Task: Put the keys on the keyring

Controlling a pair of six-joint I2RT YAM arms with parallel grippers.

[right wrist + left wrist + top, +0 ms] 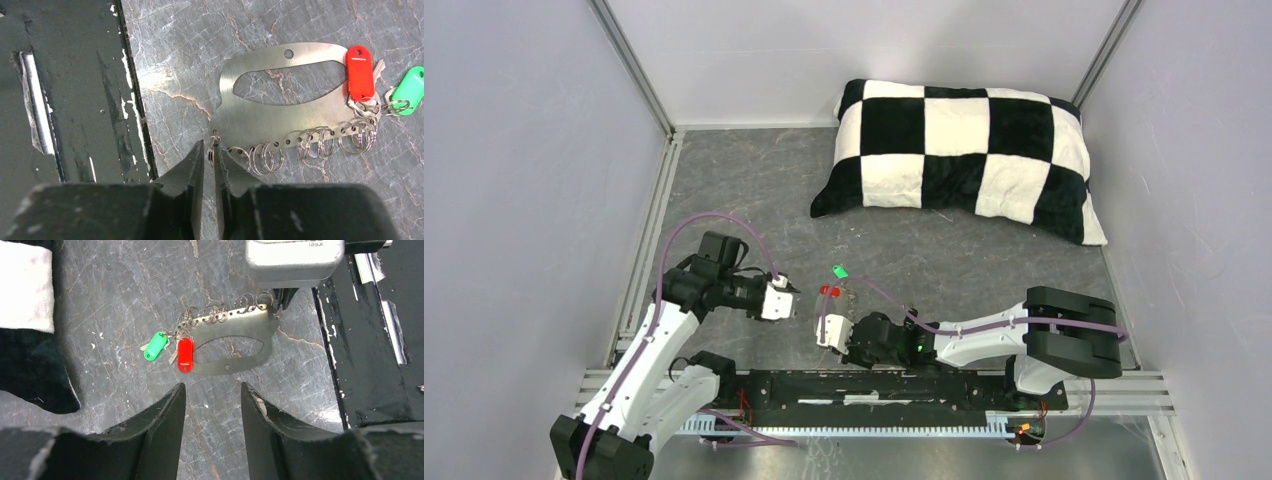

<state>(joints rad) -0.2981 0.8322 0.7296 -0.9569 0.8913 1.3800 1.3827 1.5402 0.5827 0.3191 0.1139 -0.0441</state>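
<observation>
As R jaws nip keyring (280, 120), L apart

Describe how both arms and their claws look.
The left arm and right arm have white links, black joints and a purple cable looping along each. The left claw and right claw each have two black wedge-shaped fingers with scuffed edges.

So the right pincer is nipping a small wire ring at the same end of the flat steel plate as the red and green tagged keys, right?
No. The right pincer nips a small wire ring at the end of the flat steel plate opposite the red-tagged key and green-tagged key; the right wrist view shows it.
</observation>
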